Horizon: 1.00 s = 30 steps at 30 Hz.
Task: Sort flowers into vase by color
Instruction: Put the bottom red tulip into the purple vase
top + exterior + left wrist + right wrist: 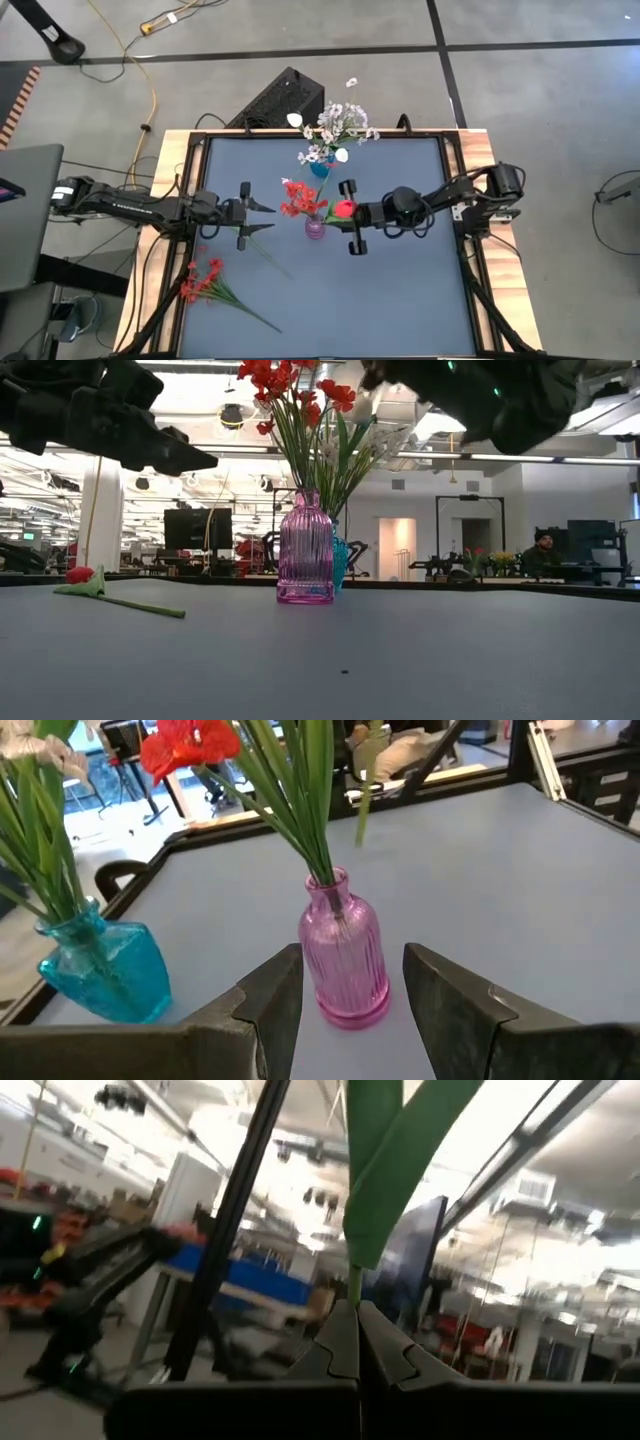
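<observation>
A pink glass vase [315, 228] [305, 545] [345, 960] holds red flowers [298, 197] by their stems. Behind it a blue vase [320, 168] [100, 965] holds white flowers [337, 124]. My right gripper [338, 212] [357, 1320] hovers just right of the pink vase, shut on a red tulip [344, 208]. My left gripper [268, 217] [350, 990] is open, left of the pink vase and apart from it, its fingers pointing at it. A red spray [203, 280] lies flat near the table's near left corner. Another red-bloomed stem [110, 595] lies on the table on the left. My right gripper pinches the tulip's thin green stem [354, 1285] between its two fingertips. A green leaf [385, 1160] stands out past the fingers. The tulip is lifted clear of the table, with its red bloom [344, 208] well higher than the pink vase's mouth.
The grey table [400, 300] has raised rails along its edges. Bare surface lies on the near and right parts. A black box [285, 100] sits beyond the far edge. A laptop [25, 215] stands off the table's left side.
</observation>
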### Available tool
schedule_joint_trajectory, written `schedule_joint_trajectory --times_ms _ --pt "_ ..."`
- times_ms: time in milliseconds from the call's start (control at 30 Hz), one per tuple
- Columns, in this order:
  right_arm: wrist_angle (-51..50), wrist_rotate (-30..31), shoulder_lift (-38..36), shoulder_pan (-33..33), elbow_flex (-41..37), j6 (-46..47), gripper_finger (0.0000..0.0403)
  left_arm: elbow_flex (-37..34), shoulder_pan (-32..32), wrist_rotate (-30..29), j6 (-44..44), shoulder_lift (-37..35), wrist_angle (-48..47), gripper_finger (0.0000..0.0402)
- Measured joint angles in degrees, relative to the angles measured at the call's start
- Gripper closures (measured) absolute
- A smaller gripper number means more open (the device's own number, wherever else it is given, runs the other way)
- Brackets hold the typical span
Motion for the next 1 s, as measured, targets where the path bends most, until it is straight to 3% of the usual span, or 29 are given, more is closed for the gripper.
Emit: schedule_joint_trajectory --times_ms 267,600,800,1000 --pt "3.94 2.05 -0.55 -2.40 -7.61 1.31 0.0388 0.00 0.00 2.56 -2.85 -0.01 -0.07 0.0237" --pt "3.89 1.98 0.04 -2.12 -6.02 1.77 0.0388 0.00 0.00 2.84 -3.63 -0.02 0.18 0.0237" --pt "0.47 10.22 0.04 -2.39 -6.02 4.99 0.0388 0.00 0.00 2.84 -3.63 -0.02 0.16 0.0237" --pt "-1.97 12.37 0.15 -2.38 -6.03 6.47 0.0384 0.00 0.00 2.84 -3.63 -0.02 0.17 0.0237"
